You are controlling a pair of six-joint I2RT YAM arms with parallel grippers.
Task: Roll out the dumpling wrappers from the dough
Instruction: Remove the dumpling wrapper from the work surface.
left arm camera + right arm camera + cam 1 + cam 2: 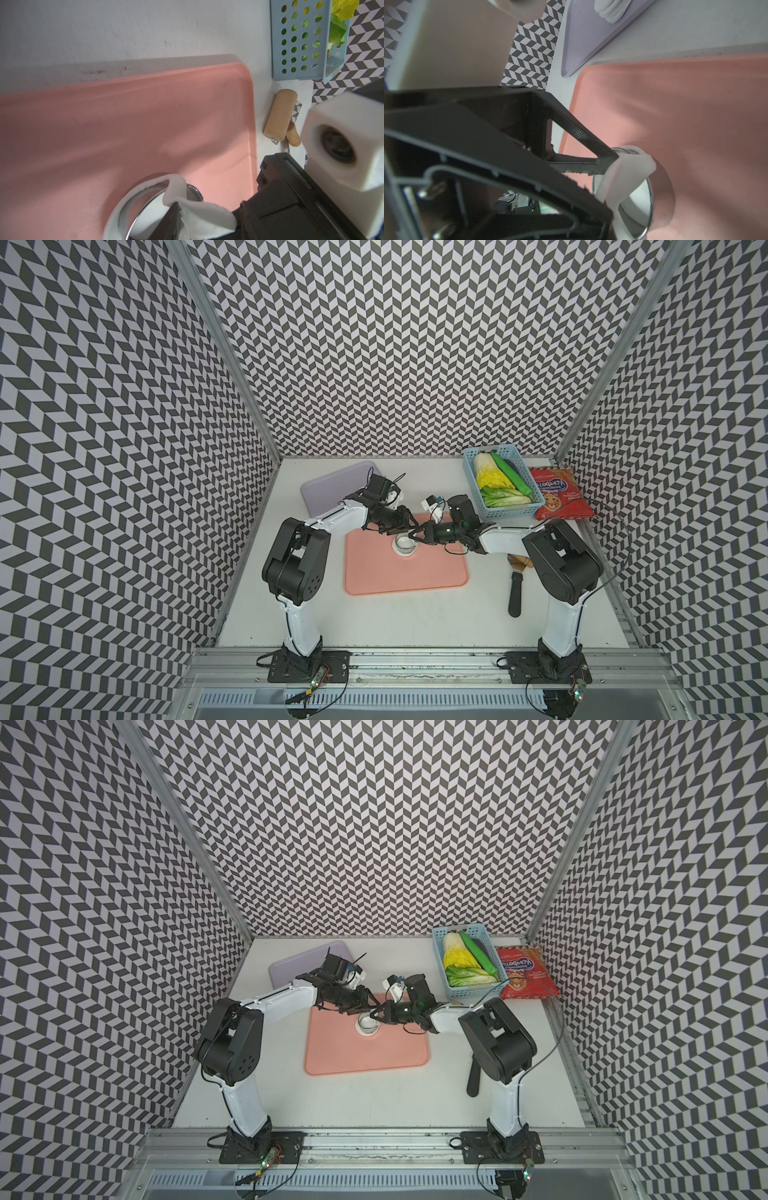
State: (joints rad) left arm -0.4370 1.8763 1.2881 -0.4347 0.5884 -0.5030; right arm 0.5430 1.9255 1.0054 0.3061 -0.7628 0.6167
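Observation:
A steel ring cutter (pixel 404 542) (pixel 194 192) stands on the pink mat (pixel 407 576), with white dough filling its inside. A ragged strip of dough (pixel 207 216) (pixel 629 172) rings the cutter, and one fold is lifted over its rim. My left gripper (pixel 409 527) (pixel 609 187) is closing on that fold, its fingertips (pixel 172 222) still apart. My right gripper (pixel 417 535) is shut at the cutter's rim, and the flap hides what its tips touch. Several dumpling wrappers (pixel 612 10) are stacked on the lilac tray (pixel 583 47).
A blue basket (pixel 511 512) of vegetables and a red snack bag (pixel 561 493) stand at the back right. A scraper (pixel 278 116) with a black handle (pixel 514 597) lies right of the mat. The lilac tray (pixel 328 485) is at the back left.

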